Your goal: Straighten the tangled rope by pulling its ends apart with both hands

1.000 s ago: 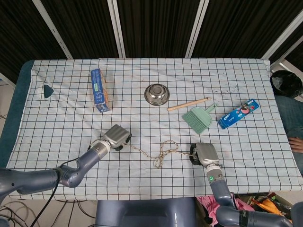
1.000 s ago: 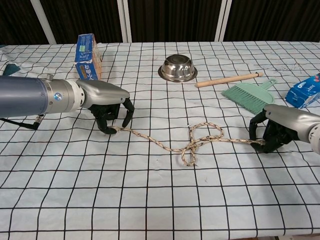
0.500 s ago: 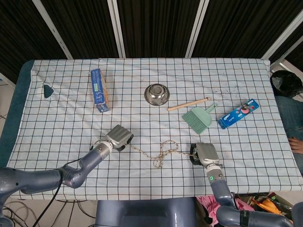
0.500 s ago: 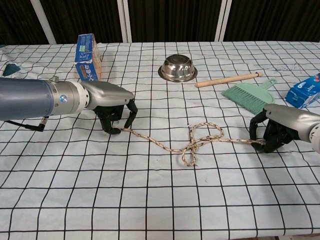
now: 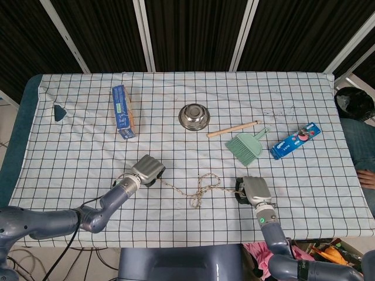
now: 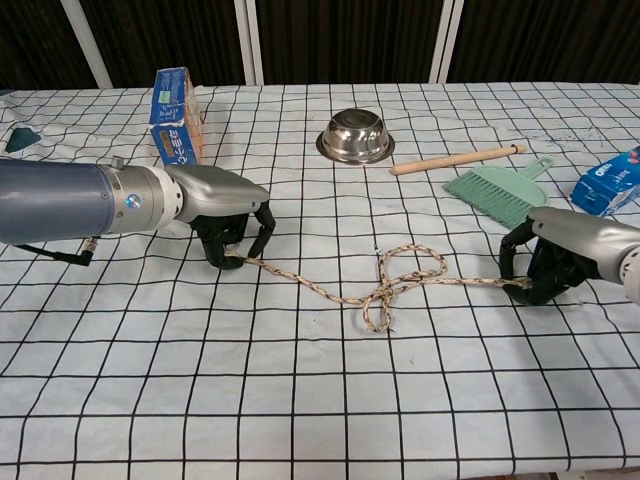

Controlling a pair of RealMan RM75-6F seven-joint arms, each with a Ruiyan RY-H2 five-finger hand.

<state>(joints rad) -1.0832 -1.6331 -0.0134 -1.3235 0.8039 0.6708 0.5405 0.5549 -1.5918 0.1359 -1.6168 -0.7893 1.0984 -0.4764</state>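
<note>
A beige braided rope [image 6: 385, 290] [image 5: 199, 187] lies on the checked cloth, looped and knotted near its middle. My left hand [image 6: 225, 215] [image 5: 147, 170] is at the rope's left end, fingers curled down around it. My right hand [image 6: 565, 255] [image 5: 253, 190] grips the rope's right end, fingers closed on it. Between the two hands the rope runs slack along the cloth, with a small loop hanging from the knot.
Behind the rope stand a steel bowl [image 6: 355, 135], a wooden stick [image 6: 458, 159], a green brush and dustpan [image 6: 497, 192], a blue snack pack [image 6: 610, 182] at right, and a blue box [image 6: 175, 112] at left.
My left hand has shifted slightly to the right and closed its fingers tighter over the rope's left end. The right hand and the knot have stayed put.
</note>
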